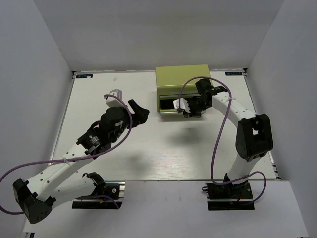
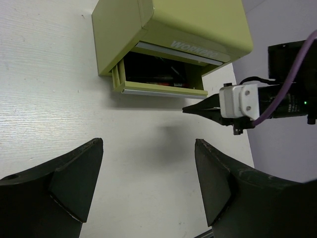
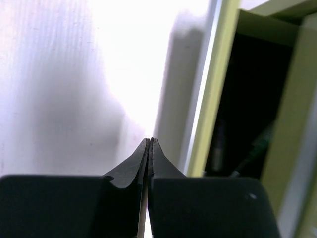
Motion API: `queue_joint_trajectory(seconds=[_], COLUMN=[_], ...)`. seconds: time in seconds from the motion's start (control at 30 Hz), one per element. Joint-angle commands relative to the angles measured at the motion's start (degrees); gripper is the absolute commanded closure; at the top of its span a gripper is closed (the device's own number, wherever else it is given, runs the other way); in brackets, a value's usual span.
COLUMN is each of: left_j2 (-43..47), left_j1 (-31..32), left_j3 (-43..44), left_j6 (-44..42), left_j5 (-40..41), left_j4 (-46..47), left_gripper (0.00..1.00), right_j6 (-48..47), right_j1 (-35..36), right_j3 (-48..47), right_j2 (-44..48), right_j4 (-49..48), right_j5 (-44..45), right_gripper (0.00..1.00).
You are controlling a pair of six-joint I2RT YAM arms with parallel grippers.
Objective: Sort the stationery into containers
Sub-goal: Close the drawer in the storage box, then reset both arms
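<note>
The olive-green cabinet point(image 1: 181, 79) stands at the back of the table, its lower drawer point(image 1: 167, 105) pulled out. In the left wrist view the drawer point(image 2: 163, 90) is dark inside, with thin sticks point(image 2: 166, 81) lying in it; I cannot tell them apart. My right gripper point(image 1: 190, 113) is shut with nothing between its tips, just in front of the drawer's right end. In the right wrist view the gripper point(image 3: 150, 144) sits next to the drawer's front wall point(image 3: 207, 104). My left gripper point(image 1: 140, 111) is open and empty, left of the drawer; in the left wrist view it point(image 2: 148, 173) hangs over bare table.
The white table point(image 1: 148, 148) is bounded by grey walls on the left, back and right. The right arm point(image 1: 252, 134) arches along the right side. The right arm's purple cable point(image 1: 218, 144) loops over the table.
</note>
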State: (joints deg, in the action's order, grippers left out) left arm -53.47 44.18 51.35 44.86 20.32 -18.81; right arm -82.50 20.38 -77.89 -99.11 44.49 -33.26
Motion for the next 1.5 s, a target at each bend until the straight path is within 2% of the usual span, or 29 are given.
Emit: queue_joint_trajectory(seconds=[0.0,0.1,0.33,0.5,0.63,0.87,1.0,1.07,1.1,1.13,1.2,1.23,1.27,1.3,1.37,1.47], left_j2=[1.4,1.4,1.4,1.4,1.4,1.4,1.4,1.4,2.0,2.0,2.0,2.0,1.4,1.4,0.7,-0.1], left_j1=[-0.2,-0.2,-0.2,-0.2,-0.2,-0.2,-0.2,-0.2,-0.2,-0.2,-0.2,-0.2,-0.2,-0.2,-0.2,-0.2], left_j3=[-0.1,-0.1,-0.1,-0.1,-0.1,0.4,0.4,0.4,-0.3,-1.0,-1.6,-1.6,-2.2,-2.2,-2.2,-3.5], left_j6=[0.1,0.1,0.1,0.1,0.1,0.1,0.1,-0.6,-0.6,-0.6,-1.2,-1.7,-2.2,-2.2,-2.8,-2.8], left_j5=[-0.5,-0.5,-0.5,-0.5,-0.5,-0.5,-0.5,-1.1,-1.1,-1.9,-2.5,-3.1,-3.1,-3.6,-4.2,-5.3], left_j4=[0.7,0.2,0.2,-0.4,-0.4,-0.4,-0.9,-0.9,-0.2,-0.2,0.9,0.9,0.9,0.9,0.9,1.9], left_gripper=[0.15,0.15,0.15,0.15,0.15,0.13,0.1,0.09,0.04,0.04,0.01,0.01,0.01,0.01,0.01,0.01], right_j6=[-0.2,5.2,23.5,26.1,26.2,27.5,27.2,26.6,26.3,26.5,35.3,38.0,43.6,45.9,55.8,64.5], right_j1=[1.3,3.3,5.9,7.4,7.6,7.9,7.5,7.2,7.2,7.4,7.4,7.4,7.2,7.3,7.1,6.4], right_j3=[-2.7,-2.0,0.5,1.1,0.3,-0.6,1.1,4.3,7.0,8.1,10.7,10.8,10.8,10.2,9.2,8.1], right_j2=[-2.0,-3.5,-7.4,-8.9,-10.9,-12.6,-9.0,-3.3,-1.5,2.7,5.2,7.2,8.6,9.2,10.8,13.7], right_j4=[2.8,-3.3,-24.5,-35.1,-37.4,-40.1,-33.5,-32.0,-31.4,-30.1,-28.9,-27.7,-27.2,-26.9,-25.0,-24.0], right_j5=[-1.3,3.2,19.4,28.4,32.3,35.3,26.8,18.9,17.1,12.9,11.0,10.1,10.4,10.5,14.8,20.7], right_gripper=[1.0,1.0,1.0,1.0,1.0,0.96,0.95,0.94,0.9,0.84,0.74,0.56,0.3,0.1,0.1,0.1])
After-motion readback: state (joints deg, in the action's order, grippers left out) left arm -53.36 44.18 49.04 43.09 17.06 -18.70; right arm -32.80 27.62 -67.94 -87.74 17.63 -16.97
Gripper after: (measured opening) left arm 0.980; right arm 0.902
